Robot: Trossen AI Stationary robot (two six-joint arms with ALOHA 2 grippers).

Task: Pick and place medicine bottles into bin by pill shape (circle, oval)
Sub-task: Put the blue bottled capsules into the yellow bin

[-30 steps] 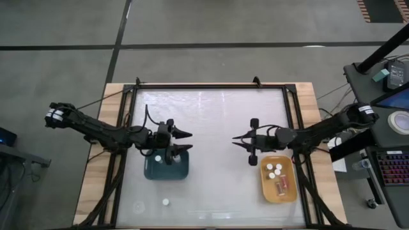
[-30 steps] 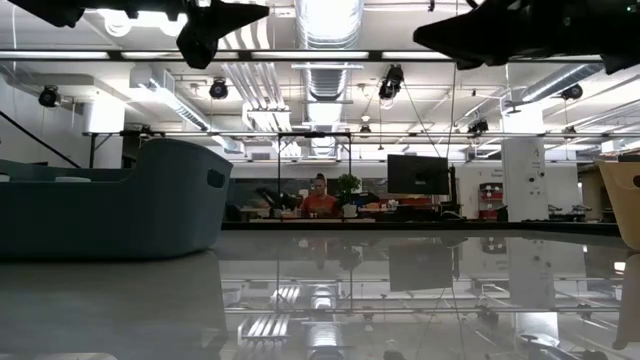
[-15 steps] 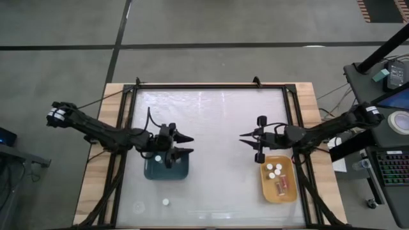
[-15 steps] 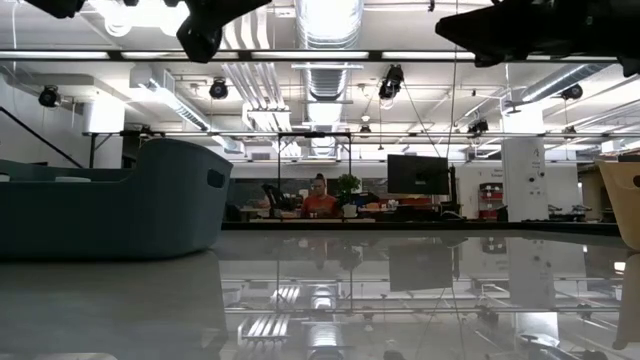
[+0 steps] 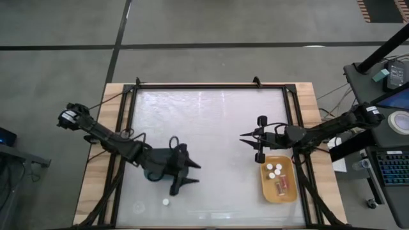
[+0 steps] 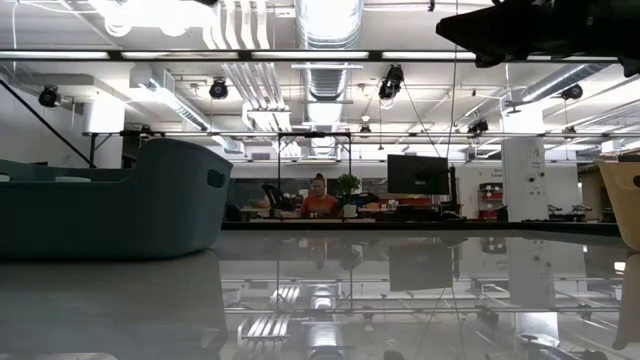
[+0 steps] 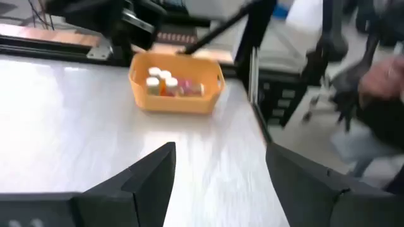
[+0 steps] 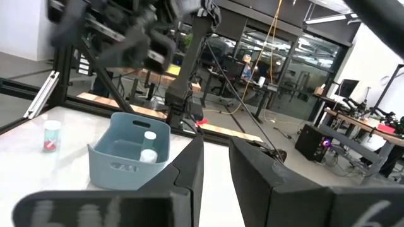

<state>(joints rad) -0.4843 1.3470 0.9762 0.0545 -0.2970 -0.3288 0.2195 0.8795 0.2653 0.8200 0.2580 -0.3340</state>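
Left fingers (image 5: 190, 172) wide, empty, above desk (image 5: 211, 121); lone bottle (image 5: 165, 202) near, teal bin (image 8: 129, 159) just behind, two bottles inside. Right fingers (image 5: 246, 139) narrow, empty; yellow bin (image 5: 278, 179) with bottles close beside.

Glossy white table (image 5: 211, 121) on wooden base, person (image 6: 319, 199) seated far behind (at desks), dark monitor (image 6: 418, 175)
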